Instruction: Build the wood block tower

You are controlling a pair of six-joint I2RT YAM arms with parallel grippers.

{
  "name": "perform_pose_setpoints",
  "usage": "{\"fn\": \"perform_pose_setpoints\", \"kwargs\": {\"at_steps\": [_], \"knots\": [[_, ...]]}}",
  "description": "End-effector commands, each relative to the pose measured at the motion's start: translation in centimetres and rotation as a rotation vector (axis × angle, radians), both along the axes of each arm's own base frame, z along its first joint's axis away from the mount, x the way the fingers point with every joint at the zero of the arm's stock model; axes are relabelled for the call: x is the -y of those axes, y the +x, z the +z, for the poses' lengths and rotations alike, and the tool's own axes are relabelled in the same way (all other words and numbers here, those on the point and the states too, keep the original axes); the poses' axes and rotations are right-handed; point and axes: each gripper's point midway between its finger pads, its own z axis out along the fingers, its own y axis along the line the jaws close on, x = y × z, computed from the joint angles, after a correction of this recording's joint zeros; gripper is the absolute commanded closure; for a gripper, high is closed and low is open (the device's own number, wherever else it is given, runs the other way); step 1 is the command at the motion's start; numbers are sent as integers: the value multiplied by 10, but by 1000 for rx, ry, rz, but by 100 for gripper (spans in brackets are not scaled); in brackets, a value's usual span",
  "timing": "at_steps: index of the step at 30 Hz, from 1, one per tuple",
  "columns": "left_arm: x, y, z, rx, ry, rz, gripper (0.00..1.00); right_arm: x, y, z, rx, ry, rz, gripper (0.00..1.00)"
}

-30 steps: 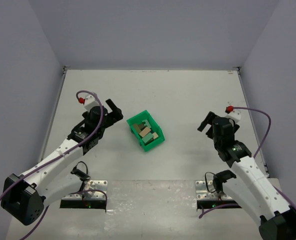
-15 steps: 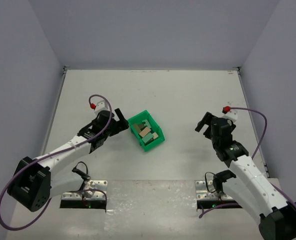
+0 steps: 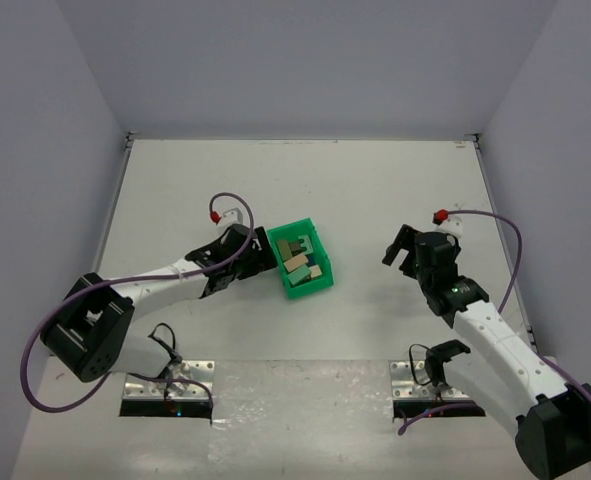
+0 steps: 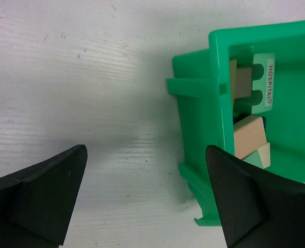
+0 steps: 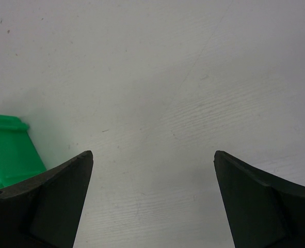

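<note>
No wood block tower stands in view. Several loose wooden blocks (image 3: pixel 298 262), tan, brown and pale green, lie in a green plastic bin (image 3: pixel 318 284) at mid-table. My left gripper (image 3: pixel 264 257) is open, low against the bin's left wall. In the left wrist view the left gripper (image 4: pixel 147 150) straddles bare table, its right finger (image 4: pixel 245 201) in front of the bin's (image 4: pixel 214 93) near corner. A tan block (image 4: pixel 249 137) and a green "HOSPITAL" block (image 4: pixel 261 82) show inside. My right gripper (image 3: pixel 400 250) hangs open and empty to the right of the bin; the right gripper (image 5: pixel 152 155) looks down on bare table.
The bin's corner (image 5: pixel 7 150) shows at the left edge of the right wrist view. Grey walls close the table (image 3: pixel 305 170) on three sides. Two metal base plates (image 3: pixel 170 395) sit at the near edge.
My left gripper has swept right and down to the bin's left wall. The bin has turned and shifted slightly right. My right gripper has drifted a little left.
</note>
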Motion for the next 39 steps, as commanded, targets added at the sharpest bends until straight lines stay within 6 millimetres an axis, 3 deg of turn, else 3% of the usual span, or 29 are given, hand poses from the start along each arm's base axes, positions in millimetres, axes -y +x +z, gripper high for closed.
{"fn": "perform_pose_setpoints", "kwargs": {"at_steps": [1, 6, 10, 14, 23, 24, 27, 33, 37, 39], "knots": [[12, 20, 44, 117, -76, 24, 2, -3, 6, 8, 41, 8, 9, 1], [23, 27, 73, 189, -91, -5, 1, -2, 6, 9, 44, 8, 7, 1], [28, 36, 73, 192, -74, -3, 1, -2, 6, 8, 42, 7, 9, 1], [35, 48, 60, 164, -48, -3, 5, -2, 6, 6, 34, 4, 10, 1], [51, 61, 26, 76, 3, -24, 38, -3, 5, 4, 24, -4, 19, 1], [53, 62, 25, 74, 10, -24, 48, -3, 5, 4, 22, -4, 19, 1], [53, 62, 26, 76, 32, -12, 62, -2, 6, 3, 21, -9, 15, 1], [47, 60, 33, 87, 58, 11, 76, -3, 6, 2, 11, -10, 19, 1], [43, 59, 38, 100, 71, 22, 97, -4, 7, 1, 7, -11, 23, 1], [39, 61, 42, 118, 88, 30, 100, -3, 6, 1, 4, -13, 23, 1]]}}
